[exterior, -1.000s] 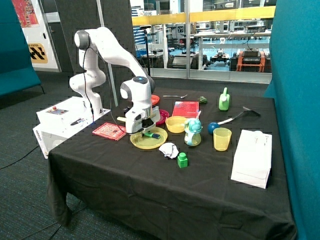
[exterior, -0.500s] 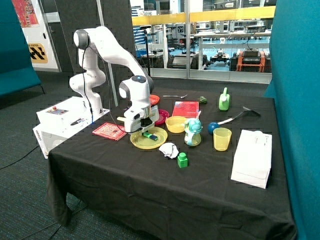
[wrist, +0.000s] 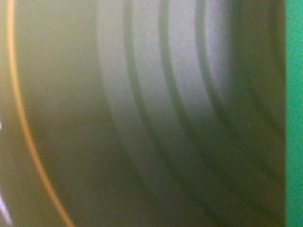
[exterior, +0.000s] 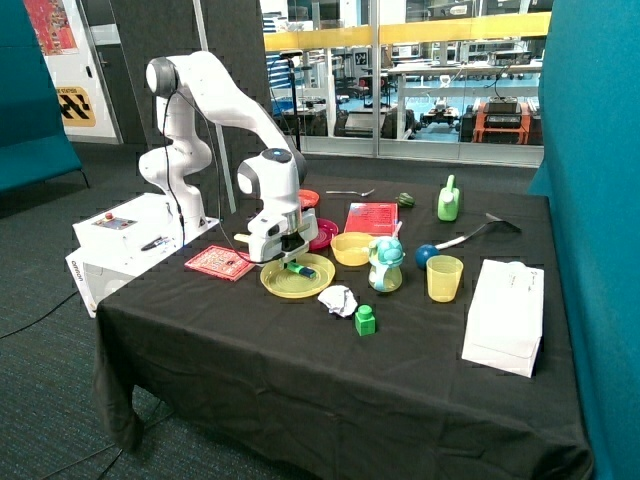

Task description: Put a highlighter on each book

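Observation:
A green highlighter [exterior: 306, 270] lies in a shallow yellow plate [exterior: 276, 287] near the table's front. My gripper [exterior: 284, 260] is lowered into the plate at the highlighter's end. One red patterned book [exterior: 218, 262] lies flat beside the plate, toward the robot's base. The second red book [exterior: 371, 217] lies farther back, behind a yellow bowl. Neither book has anything on it. The wrist view shows the plate's ringed surface [wrist: 142, 118] very close, with a green strip of the highlighter [wrist: 294, 113] at one edge.
Close by are a yellow bowl [exterior: 352, 248], a sippy cup [exterior: 385, 266], crumpled paper [exterior: 338, 299], a green block [exterior: 365, 320] and a yellow cup [exterior: 444, 278]. A white paper bag [exterior: 506, 315] lies at the far side. Red plates [exterior: 324, 234] sit behind the gripper.
The arm has shifted very slightly toward the near book, still low over the yellow plate. The highlighter stays in the plate.

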Controlling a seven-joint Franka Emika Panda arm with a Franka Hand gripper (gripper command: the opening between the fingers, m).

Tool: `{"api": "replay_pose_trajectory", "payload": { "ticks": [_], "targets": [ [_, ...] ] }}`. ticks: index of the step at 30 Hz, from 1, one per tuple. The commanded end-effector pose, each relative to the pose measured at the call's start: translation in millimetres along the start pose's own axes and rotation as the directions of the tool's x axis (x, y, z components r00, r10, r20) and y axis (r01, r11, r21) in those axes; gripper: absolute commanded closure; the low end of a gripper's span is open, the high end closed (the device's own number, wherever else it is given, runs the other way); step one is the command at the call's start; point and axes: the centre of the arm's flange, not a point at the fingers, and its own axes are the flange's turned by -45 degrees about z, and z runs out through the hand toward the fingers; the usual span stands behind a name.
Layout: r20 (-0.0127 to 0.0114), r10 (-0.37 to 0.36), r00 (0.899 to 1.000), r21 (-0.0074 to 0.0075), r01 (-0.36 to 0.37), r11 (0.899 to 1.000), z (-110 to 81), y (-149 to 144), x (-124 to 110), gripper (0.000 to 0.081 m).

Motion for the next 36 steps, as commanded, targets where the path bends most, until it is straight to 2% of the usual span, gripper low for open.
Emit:
{"api": "replay_pose_trajectory", "payload": {
  "ticks": [1,9,13,20,22,27,36],
  "targets": [
    [0.0071,-0.01,1.0,-0.0029,0.01,1.0,-17.5,-2.9,3.6,0.0808],
    [0.0072,-0.064,0.998,-0.0025,0.064,0.998,-47.3,-19.7,0.9,0.0808],
    [0.0074,-0.142,0.99,-0.002,0.142,0.99,-62.5,-33.9,-24.8,0.0808],
    [0.0074,-0.175,0.985,-0.0017,0.175,0.985,-70.4,-36.9,-50.8,0.0808],
    [0.0075,-0.203,0.979,-0.0015,0.203,0.979,-73.2,-36.0,-60.1,0.0808],
    [0.0075,-0.21,0.978,-0.0015,0.21,0.978,-80.0,-32.6,-81.5,0.0808],
    [0.0076,-0.249,0.968,-0.0012,0.249,0.968,-93.8,-25.4,-113.4,0.0808]
  ]
}}
